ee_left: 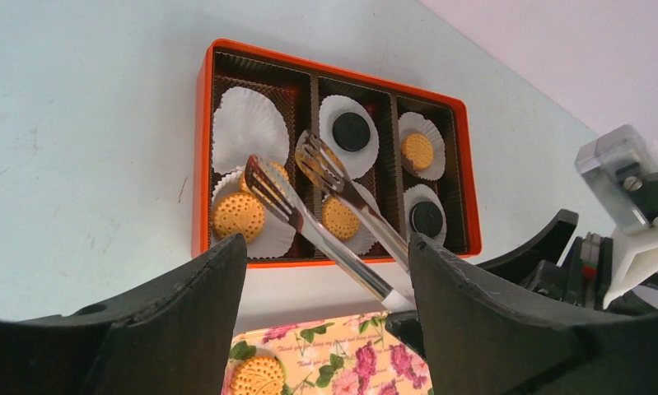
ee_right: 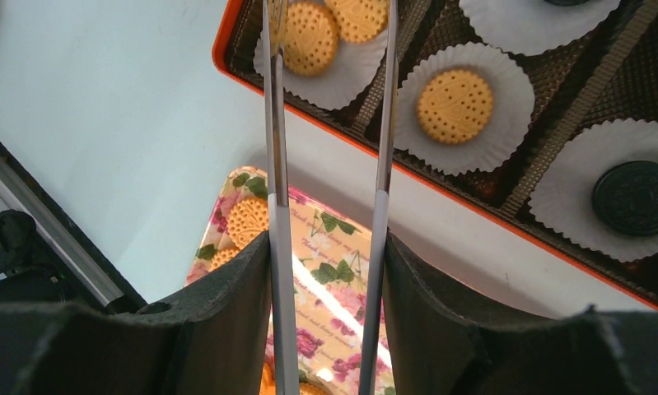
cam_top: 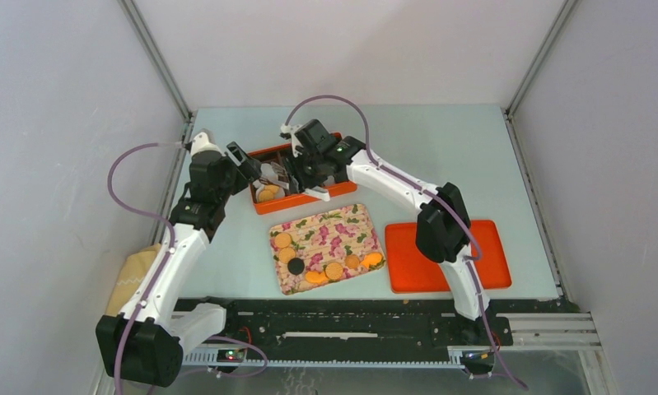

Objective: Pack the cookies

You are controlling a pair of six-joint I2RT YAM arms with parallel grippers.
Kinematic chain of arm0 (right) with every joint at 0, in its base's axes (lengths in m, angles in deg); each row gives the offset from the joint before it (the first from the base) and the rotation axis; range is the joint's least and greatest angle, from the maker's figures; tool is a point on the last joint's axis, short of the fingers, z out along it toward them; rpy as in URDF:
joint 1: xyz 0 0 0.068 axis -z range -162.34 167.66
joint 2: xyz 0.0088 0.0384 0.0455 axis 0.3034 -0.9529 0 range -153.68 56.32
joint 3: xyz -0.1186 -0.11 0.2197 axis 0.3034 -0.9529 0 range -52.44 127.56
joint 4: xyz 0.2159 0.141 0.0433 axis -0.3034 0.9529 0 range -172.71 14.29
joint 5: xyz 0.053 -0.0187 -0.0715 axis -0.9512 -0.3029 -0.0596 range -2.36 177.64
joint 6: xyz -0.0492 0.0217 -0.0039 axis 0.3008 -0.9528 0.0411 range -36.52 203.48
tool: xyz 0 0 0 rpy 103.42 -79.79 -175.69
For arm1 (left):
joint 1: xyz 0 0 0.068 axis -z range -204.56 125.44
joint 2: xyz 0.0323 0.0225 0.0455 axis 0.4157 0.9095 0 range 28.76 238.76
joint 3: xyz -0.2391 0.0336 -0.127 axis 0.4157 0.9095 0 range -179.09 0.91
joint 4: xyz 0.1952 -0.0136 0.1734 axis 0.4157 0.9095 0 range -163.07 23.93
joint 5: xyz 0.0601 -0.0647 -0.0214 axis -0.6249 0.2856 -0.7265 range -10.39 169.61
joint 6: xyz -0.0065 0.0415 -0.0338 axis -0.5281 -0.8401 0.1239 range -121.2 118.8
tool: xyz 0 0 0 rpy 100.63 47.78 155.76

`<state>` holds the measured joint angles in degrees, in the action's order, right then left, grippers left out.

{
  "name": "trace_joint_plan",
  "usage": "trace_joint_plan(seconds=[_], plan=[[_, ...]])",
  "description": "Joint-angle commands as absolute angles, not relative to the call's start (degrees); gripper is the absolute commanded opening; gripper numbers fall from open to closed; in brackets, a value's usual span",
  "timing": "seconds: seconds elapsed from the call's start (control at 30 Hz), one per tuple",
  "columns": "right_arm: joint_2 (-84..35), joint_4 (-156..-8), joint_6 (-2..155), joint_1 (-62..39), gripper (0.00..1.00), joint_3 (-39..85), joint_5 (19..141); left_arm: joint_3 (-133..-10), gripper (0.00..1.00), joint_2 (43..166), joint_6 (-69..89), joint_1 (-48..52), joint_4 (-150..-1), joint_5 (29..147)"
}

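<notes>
An orange compartment box (cam_top: 309, 200) holds white liners with cookies: golden ones (ee_left: 237, 216) (ee_left: 340, 218) (ee_left: 417, 151) and black ones (ee_left: 351, 131) (ee_left: 426, 218). More golden cookies (cam_top: 333, 271) and a black one (cam_top: 296, 266) lie on the floral tray (cam_top: 342, 226). My right gripper (ee_right: 327, 243) is shut on metal tongs (ee_right: 276, 164). The tong arms are spread over two golden cookies (ee_right: 309, 37) in the box's corner liner and grip nothing. My left gripper (ee_left: 327, 243) is open and empty, high above the table at the box's left end.
One liner (ee_left: 247, 123) in the box's far left compartment is empty. An orange lid (cam_top: 441, 267) lies flat to the right of the tray. A tan bag (cam_top: 136, 276) sits by the left arm. Grey walls enclose the table.
</notes>
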<state>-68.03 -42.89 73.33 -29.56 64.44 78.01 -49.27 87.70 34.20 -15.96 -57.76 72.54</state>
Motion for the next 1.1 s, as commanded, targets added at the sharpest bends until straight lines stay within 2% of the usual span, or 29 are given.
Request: trace_joint_plan(seconds=[0.0, 0.83, 1.07], plan=[[-68.98, -43.18, 73.37, -29.27, 0.55, 70.74, 79.03, -47.96, 0.77, 86.12, 33.01, -16.21, -60.11, 73.8], [-74.28, -37.48, 73.44, -30.81, 0.54, 73.02, 81.17, -46.91, 0.77, 85.46, 33.49, -16.21, -60.41, 74.35], [-77.91, -33.25, 73.81, -32.97, 0.54, 78.0, 84.18, -45.83, 0.77, 84.02, 34.15, -16.21, -60.69, 75.07]])
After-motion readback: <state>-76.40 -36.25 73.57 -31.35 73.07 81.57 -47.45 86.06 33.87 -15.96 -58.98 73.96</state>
